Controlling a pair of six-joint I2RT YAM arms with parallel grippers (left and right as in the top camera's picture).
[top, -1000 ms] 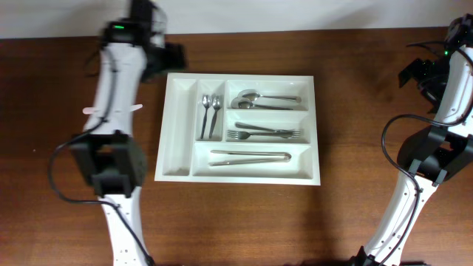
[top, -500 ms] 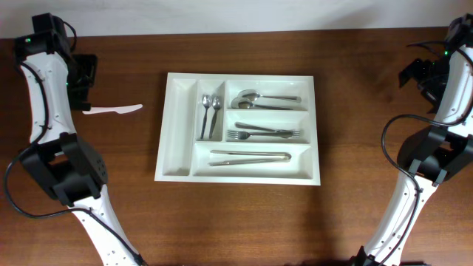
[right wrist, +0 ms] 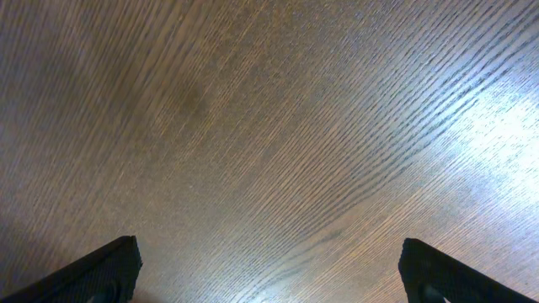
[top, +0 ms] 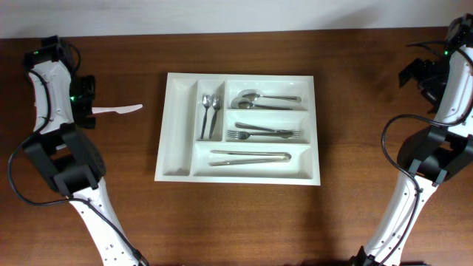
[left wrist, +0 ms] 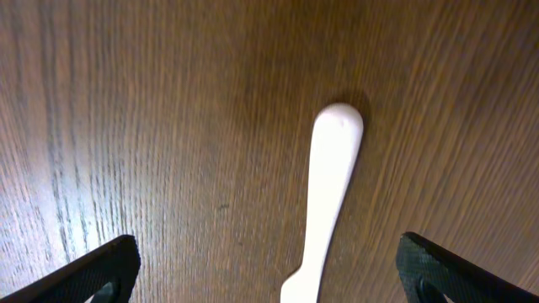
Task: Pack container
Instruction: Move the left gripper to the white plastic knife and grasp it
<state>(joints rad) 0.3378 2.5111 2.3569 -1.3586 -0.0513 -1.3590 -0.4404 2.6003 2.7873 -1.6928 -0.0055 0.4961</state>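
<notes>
The tray (top: 316, 125) sits flat in the middle of the counter (top: 244, 222), and most of it looks filled: two small spoons (top: 211, 111) in the second narrow slot, larger spoons (top: 260, 98) in the top wide one, forks (top: 264, 133) below them, and long metal pieces (top: 251, 157) in the bottom one. Only the far-left narrow slot (top: 177, 125) is bare. A white plastic knife (top: 118, 110) lies on the counter just left of the tray. The left end effector (top: 87, 103) hovers at its handle, fingers spread wide, not gripping. The right end effector (right wrist: 269, 273) hangs spread and empty over bare wood, well off to the right. I'd say the knife is the last piece to pack.
</notes>
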